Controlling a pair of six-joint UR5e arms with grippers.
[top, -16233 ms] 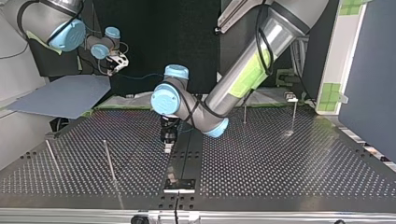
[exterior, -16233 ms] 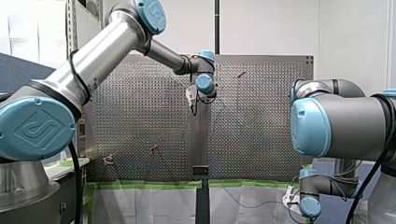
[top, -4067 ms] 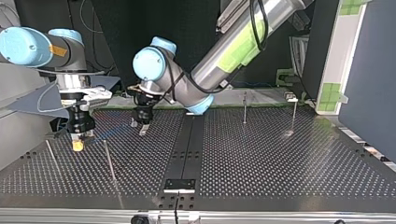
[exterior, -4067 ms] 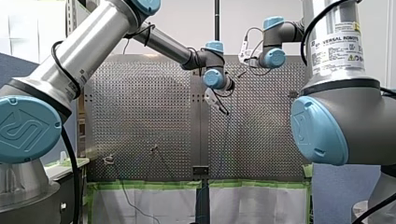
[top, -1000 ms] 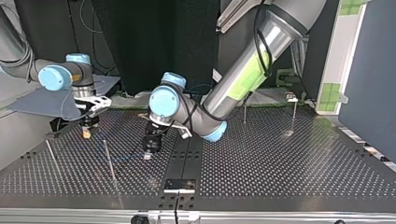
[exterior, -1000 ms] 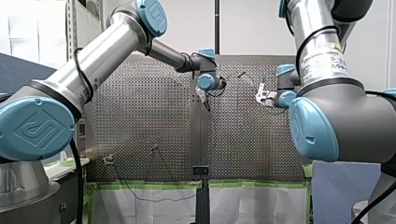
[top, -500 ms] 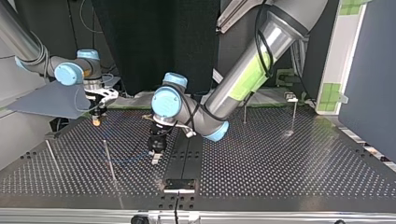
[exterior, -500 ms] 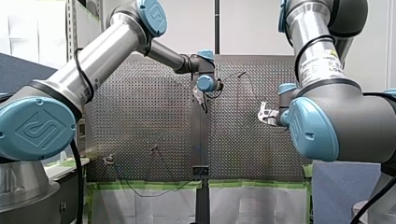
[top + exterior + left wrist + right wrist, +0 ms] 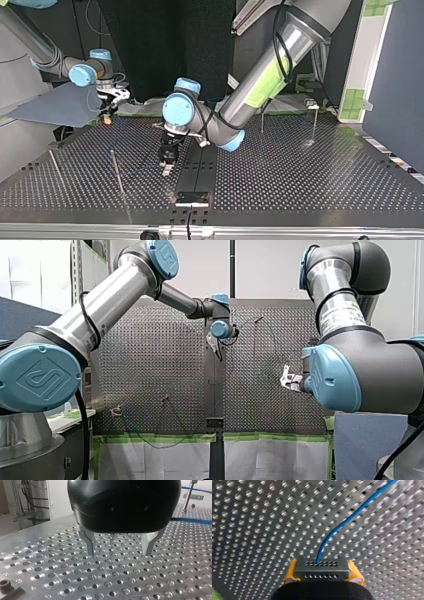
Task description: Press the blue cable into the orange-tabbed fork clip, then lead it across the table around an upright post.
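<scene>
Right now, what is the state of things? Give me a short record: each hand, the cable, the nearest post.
left hand: open, nothing between its fingers, low over the perforated table
right hand: yellow pads, shut on a dark block with the blue cable coming out of it
blue cable: leads from the right hand out over the table's holes
upright post: thin, stands at the left of the left hand in the top view, apart from it

The thin blue cable (image 9: 352, 515) curves over the perforated table (image 9: 262, 530), passing near a slim upright post (image 9: 116, 171)
</scene>
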